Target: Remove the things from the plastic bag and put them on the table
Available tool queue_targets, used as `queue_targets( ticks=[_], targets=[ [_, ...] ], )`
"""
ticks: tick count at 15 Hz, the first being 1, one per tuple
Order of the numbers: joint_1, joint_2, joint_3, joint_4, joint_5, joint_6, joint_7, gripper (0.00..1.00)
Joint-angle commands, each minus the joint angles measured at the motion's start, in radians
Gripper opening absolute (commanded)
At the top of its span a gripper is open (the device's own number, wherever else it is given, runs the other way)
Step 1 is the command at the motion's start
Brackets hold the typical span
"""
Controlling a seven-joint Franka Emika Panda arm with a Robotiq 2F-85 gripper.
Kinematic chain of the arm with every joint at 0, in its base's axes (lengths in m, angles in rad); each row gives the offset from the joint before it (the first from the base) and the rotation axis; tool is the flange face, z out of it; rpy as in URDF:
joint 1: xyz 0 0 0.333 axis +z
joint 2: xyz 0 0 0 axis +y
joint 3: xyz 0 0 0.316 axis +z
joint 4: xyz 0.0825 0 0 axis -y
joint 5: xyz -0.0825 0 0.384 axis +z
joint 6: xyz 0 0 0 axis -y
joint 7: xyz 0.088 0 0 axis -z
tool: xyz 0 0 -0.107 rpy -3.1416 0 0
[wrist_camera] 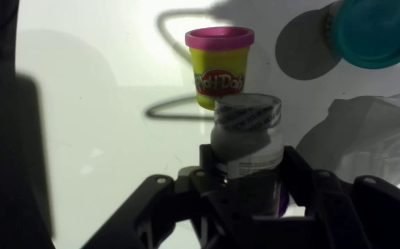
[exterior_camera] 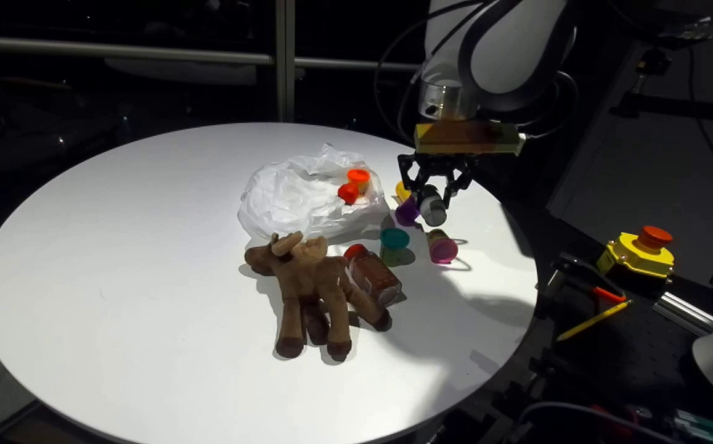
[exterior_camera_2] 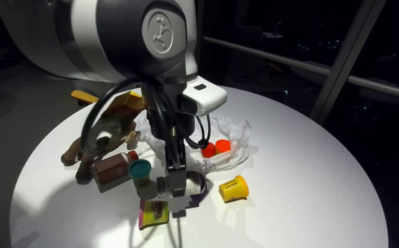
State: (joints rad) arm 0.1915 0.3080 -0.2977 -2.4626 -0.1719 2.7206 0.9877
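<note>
The half-closed hand [exterior_camera: 432, 193] grips a pale bottle [wrist_camera: 248, 147] above the counter [exterior_camera: 116, 277]. An orange-lidded tub [exterior_camera_2: 223, 145] sits in the plastic bag [exterior_camera: 288, 197], the reindeer [exterior_camera: 312, 280] just beside the bag.

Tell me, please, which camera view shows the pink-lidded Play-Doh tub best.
The wrist view: the pink-lidded Play-Doh tub appears largest there, its logo readable, though the held white bottle covers part of its base. Both exterior views show it smaller, lying on its side.
</note>
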Motion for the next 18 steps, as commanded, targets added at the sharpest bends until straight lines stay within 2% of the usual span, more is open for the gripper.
queue_targets(
  ticks=[1, 6, 12, 16, 18],
  targets=[
    [-0.022, 0.007, -0.018, -0.048, -0.019, 0.107, 0.076, 0.27],
    [-0.029, 0.037, -0.053, -0.044, 0.006, 0.175, 0.083, 0.27],
    [-0.047, 0.125, -0.060, -0.001, 0.056, 0.166, 0.068, 0.27],
    [-0.027, 0.181, -0.067, 0.034, 0.085, 0.159, 0.072, 0.27],
    [0.018, 0.176, -0.111, 0.044, 0.060, 0.160, 0.100, 0.77]
  ],
)
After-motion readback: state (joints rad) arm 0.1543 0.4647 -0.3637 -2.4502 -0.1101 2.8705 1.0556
